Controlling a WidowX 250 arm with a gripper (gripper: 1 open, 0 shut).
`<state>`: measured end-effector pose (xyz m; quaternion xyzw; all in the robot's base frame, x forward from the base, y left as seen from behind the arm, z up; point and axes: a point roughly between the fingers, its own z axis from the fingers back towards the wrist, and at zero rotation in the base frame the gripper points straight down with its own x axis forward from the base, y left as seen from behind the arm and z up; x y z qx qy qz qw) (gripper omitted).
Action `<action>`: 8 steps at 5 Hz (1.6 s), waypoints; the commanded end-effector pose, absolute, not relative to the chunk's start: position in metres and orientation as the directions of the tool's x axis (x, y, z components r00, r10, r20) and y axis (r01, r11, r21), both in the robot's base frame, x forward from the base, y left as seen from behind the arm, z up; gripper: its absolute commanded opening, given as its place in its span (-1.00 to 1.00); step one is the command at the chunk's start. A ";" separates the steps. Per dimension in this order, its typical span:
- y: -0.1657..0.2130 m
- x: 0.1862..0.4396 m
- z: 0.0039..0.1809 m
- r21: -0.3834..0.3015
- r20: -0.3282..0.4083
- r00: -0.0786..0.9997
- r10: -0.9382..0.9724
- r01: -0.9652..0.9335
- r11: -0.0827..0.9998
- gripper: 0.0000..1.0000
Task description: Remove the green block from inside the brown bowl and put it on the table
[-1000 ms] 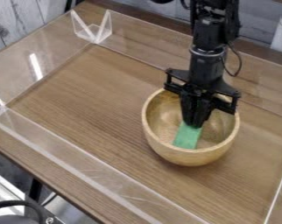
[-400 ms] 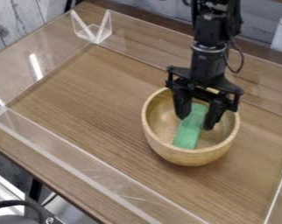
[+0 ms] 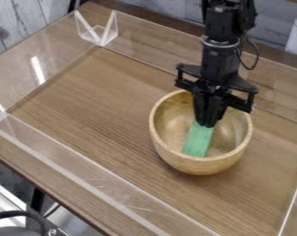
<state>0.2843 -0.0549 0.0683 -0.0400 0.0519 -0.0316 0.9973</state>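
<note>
The fingers have drawn inward since the last frame, where they stood wide apart, and the bowl hasn't budged! Nearest us, front and right on the brown counter [image 3: 96, 115], sits the round tan bowl [image 3: 171, 159], thick rim, looking up at us. Inside it, the green block [image 3: 196, 140], lying lengthwise, its near end low on the bowl's floor, its far end running up toward the fingertips. And right there, over the back of the bowl, comes the black gripper [image 3: 207, 122], pointing down, its fingers brought in close at the block's far end. Are they pinching it? Can't tell from here; the dark fingers cover that spot. Behind the bowl rises the black arm [image 3: 221, 41], a cable looping off beside it. Far back on the left, a clear plastic piece [image 3: 97, 29] with pointed tips stands near the counter's edge.
</note>
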 end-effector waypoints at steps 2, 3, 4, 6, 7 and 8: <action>-0.054 0.296 0.097 -0.092 -0.012 0.998 -0.065 0.063 0.994 1.00; -0.054 0.298 0.089 -0.088 -0.023 0.998 -0.063 0.061 0.994 1.00; -0.054 0.299 0.082 -0.082 -0.034 0.997 -0.062 0.059 0.995 1.00; -0.054 0.300 0.067 -0.074 -0.058 0.996 -0.063 0.059 0.995 1.00; -0.054 0.300 0.060 -0.070 -0.067 0.996 -0.061 0.056 0.996 -1.00; -0.054 0.300 0.061 -0.072 -0.066 0.996 -0.060 0.055 0.996 -1.00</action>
